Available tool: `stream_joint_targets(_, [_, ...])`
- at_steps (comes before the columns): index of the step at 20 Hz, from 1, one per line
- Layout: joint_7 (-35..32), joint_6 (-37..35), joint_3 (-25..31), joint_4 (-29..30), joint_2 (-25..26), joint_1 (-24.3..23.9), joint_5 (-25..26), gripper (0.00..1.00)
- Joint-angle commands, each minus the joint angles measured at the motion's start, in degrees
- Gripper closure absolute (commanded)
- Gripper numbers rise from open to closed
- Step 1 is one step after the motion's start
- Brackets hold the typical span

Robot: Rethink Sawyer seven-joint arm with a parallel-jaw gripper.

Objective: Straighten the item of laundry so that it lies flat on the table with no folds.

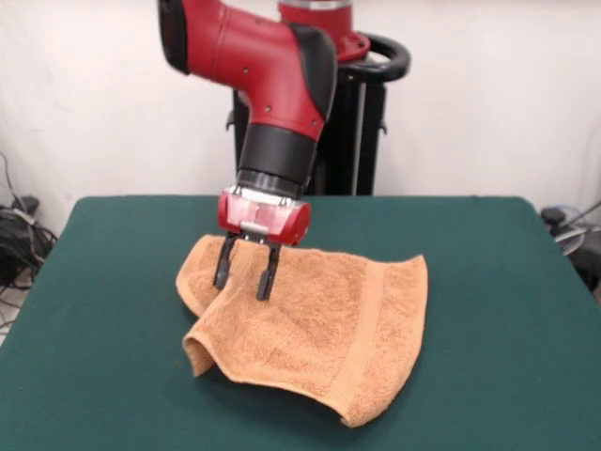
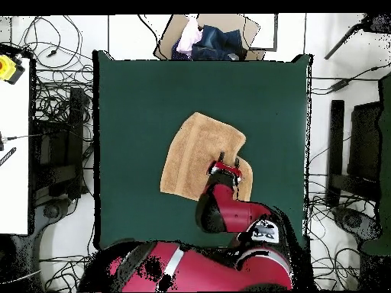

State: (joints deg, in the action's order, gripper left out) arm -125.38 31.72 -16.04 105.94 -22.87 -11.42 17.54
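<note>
**Q:** where's the towel (image 1: pixel 315 324) sitting right now, and what's the gripper (image 1: pixel 244 272) doing?

**A:** gripper's spread apart, nothing in it. Both black fingers (image 1: pixel 224 262) point down with their tips at the cloth's upper left part in the front view; can't tell if they touch it. The towel spreads out under the tips, mostly off to the right and toward the camera, on the green table (image 1: pixel 488 282). Not flat: the edge left of the fingers is curled over, and its woven band (image 1: pixel 371 324) runs down the right side.
</note>
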Motion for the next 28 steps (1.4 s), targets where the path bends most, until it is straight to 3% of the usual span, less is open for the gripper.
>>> stream_joint_targets(1, [-3.0, 6.76, -0.29, -5.17, 5.08, 0.5, -2.47, 0.0])
stream_joint_targets(15, [-4.15, 3.25, -0.81, -4.0, 1.85, 3.67, -2.87, 0.0])
stream_joint_targets(21, [-6.99, -5.05, 3.25, -0.15, -3.05, 2.22, -0.69, 0.0])
stream_joint_targets(28, [-8.26, -6.5, 2.46, 2.68, -4.57, 4.97, -4.12, 0.0])
